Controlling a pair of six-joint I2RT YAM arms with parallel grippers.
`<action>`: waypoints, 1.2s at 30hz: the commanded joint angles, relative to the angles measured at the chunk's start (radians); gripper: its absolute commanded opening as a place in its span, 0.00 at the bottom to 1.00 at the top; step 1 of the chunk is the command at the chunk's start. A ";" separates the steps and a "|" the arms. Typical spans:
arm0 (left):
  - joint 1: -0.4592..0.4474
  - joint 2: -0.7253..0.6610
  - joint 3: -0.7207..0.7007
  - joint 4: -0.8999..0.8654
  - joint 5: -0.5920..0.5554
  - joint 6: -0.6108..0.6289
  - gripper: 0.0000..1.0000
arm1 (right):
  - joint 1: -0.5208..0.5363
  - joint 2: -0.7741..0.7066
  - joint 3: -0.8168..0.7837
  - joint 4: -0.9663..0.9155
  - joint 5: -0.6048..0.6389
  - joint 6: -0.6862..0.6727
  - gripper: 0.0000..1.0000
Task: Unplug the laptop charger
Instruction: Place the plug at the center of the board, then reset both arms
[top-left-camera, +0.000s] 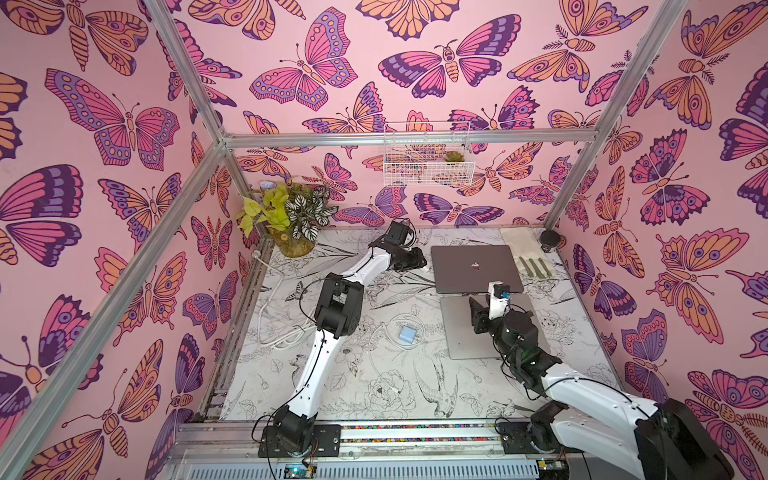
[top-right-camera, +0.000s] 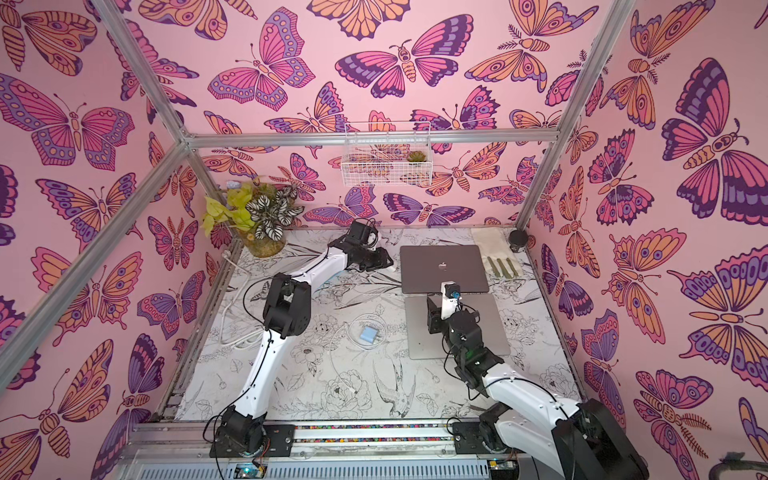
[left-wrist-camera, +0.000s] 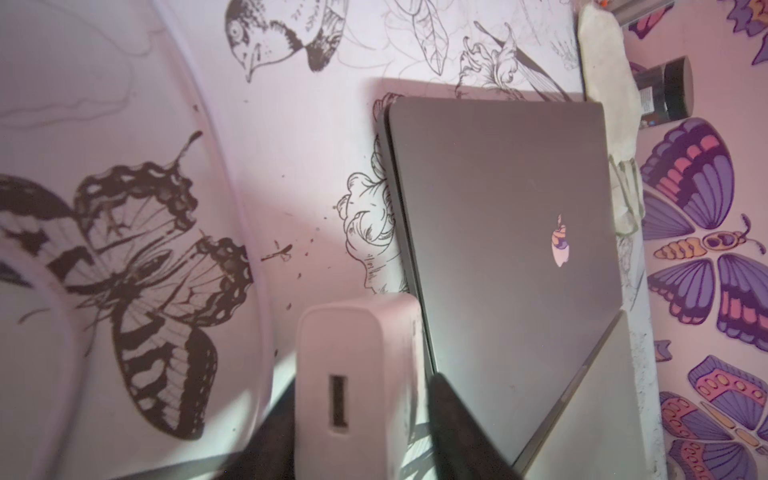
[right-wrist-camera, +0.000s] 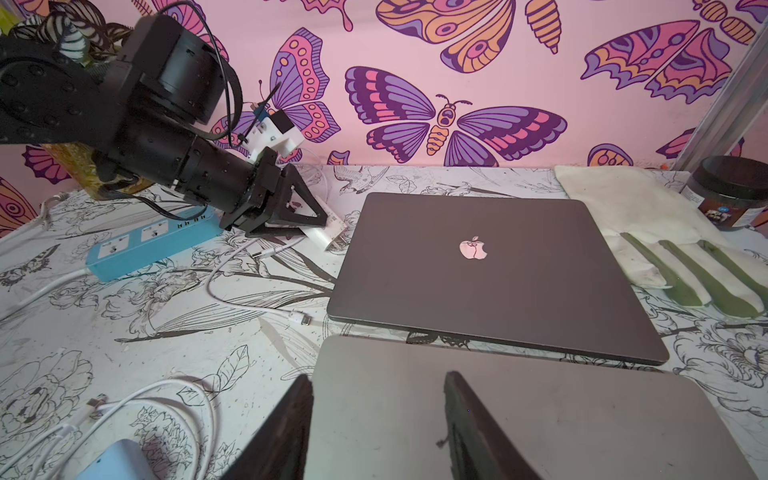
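Observation:
The white laptop charger (left-wrist-camera: 357, 374) lies on the table against the left edge of the shut grey laptop (left-wrist-camera: 498, 228), clear of the blue power strip (right-wrist-camera: 153, 245). Its metal prongs (right-wrist-camera: 338, 245) are bare and its port faces the left wrist camera, empty. My left gripper (left-wrist-camera: 361, 395) straddles the charger with its jaws open, and a strip of table shows between the block and one finger (left-wrist-camera: 457, 424). A white cable's loose plug (right-wrist-camera: 305, 320) rests by the laptop (right-wrist-camera: 490, 270). My right gripper (right-wrist-camera: 378, 415) hangs open and empty over a shut silver laptop (right-wrist-camera: 540, 415).
A pale blue adapter (top-left-camera: 407, 333) with coiled white cable lies mid-table. A potted plant (top-left-camera: 291, 224) fills the far left corner. A glove (top-left-camera: 525, 253) and a dark jar (top-left-camera: 549, 239) sit right of the laptop (top-left-camera: 476, 268). A wire basket (top-left-camera: 428, 156) hangs on the back wall.

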 joint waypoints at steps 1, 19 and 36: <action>-0.006 0.001 0.013 0.010 0.036 0.016 0.65 | 0.007 0.005 0.032 0.007 0.028 0.001 0.53; 0.023 -0.666 -0.597 0.184 -0.290 0.219 1.00 | 0.005 -0.141 0.160 -0.251 0.269 -0.105 0.68; 0.323 -1.506 -1.849 0.835 -0.771 0.427 1.00 | -0.328 0.200 0.173 -0.163 0.412 -0.110 0.92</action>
